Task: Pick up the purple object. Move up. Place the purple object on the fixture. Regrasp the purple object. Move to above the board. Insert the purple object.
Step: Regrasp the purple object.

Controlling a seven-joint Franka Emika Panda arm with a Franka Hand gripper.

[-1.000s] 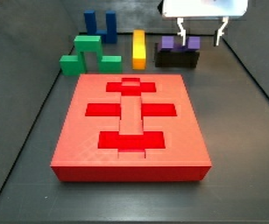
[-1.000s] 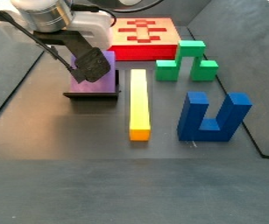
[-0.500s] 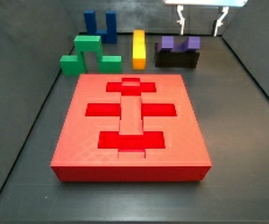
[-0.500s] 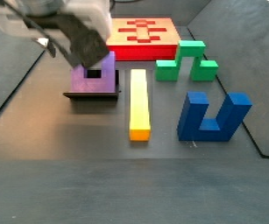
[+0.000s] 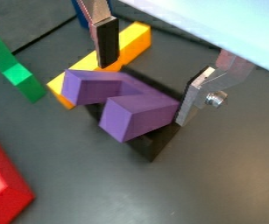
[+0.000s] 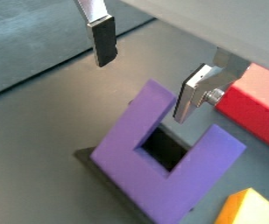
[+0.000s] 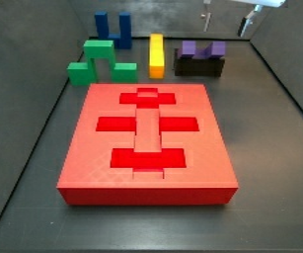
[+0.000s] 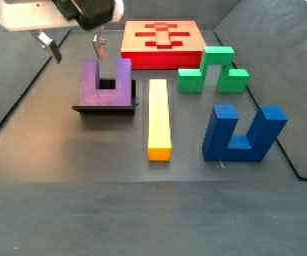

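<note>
Arm and gripper: the two-finger parallel-jaw gripper (image 5: 154, 66) hangs in the air above the purple object, its flat silver fingers (image 6: 196, 90) spread wide with nothing between them; in a side view only the fingertips (image 7: 253, 22) show at the top edge, above the fixture.
Board: the large flat red rectangular board (image 7: 147, 143) with brighter red cross-and-bar recesses lies on the floor, its recesses unfilled.
Blue block: a dark blue U-shaped upright block (image 8: 243, 133) stands near the bar's end, apart from the board.
Green blocks: stepped green plastic blocks (image 8: 212, 70) stand just beside the board's edge.
Yellow-orange bar: a long yellow bar with an orange end (image 8: 157, 118) lies flat between the fixture and the green blocks.
Purple object: the small purple-violet U-shaped plastic block (image 5: 121, 99) rests on the fixture, lying with its two prongs pointing sideways towards the board in a side view (image 8: 106, 82).
Fixture: the small black blocky holder (image 8: 105, 108) sits on the floor, just beside the bar.
Surface: a dark grey matte floor (image 7: 279, 188) with raised dark walls behind.
</note>
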